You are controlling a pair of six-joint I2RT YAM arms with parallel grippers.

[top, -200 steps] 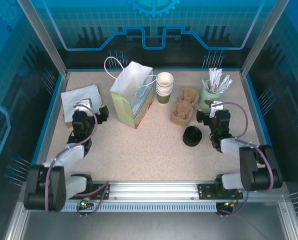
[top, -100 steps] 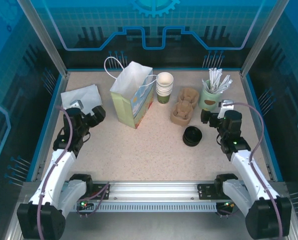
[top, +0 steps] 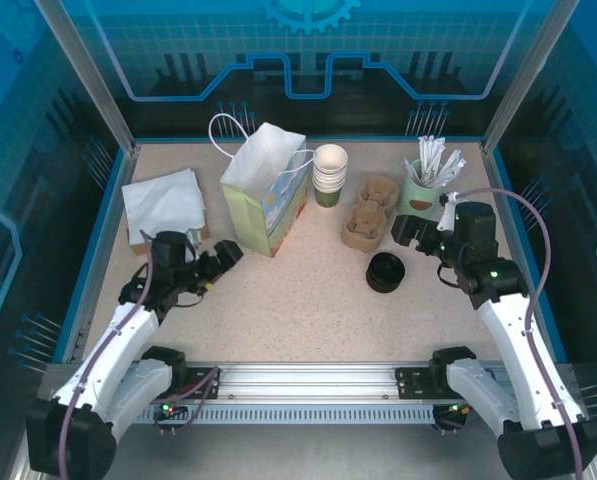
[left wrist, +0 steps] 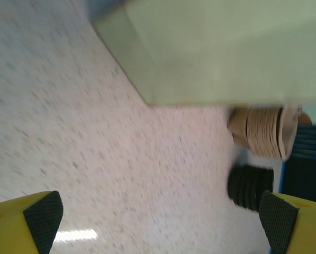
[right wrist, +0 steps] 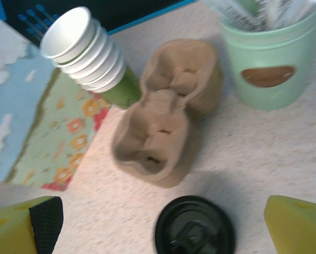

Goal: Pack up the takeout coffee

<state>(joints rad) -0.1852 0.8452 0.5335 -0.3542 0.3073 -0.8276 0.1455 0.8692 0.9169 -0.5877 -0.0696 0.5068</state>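
- While both arms reach in from the near edge in the overhead view, neither holds anything. The left end effector (top: pixel 218 262) is spread and empty, just off the near corner of the paper bag (top: pixel 265 190). The right end effector (top: pixel 418 236) is also spread and empty, between the black lids (top: pixel 386 271) and the green tub (top: pixel 423 190) of sticks and packets.
- In the same view, the stack of cups (top: pixel 329 172) stands toward the far edge of the counter (top: pixel 298 310), right against the bag's right side. The cardboard carriers (top: pixel 370 212) lie between the cups and the tub. Napkins (top: pixel 163 203) sit by the left edge, well out of the way.
- In the left wrist view, the pads (left wrist: pixel 44 219) stand wide apart over bare counter. The bag's bottom corner is just ahead, with the carriers and lids beyond it. The bag looks light and stands upright with nothing bracing it, so a sideways nudge from this arm would likely tip or slide it.
- In the right wrist view, the fingers are wide apart with the lids directly below them. The carriers and cups are ahead, and the tub is at the right.
- A reach toward the carriers could sweep the lids along or clip the tub and spill its sticks.
- The cups and carriers are nested, so several might lift together.
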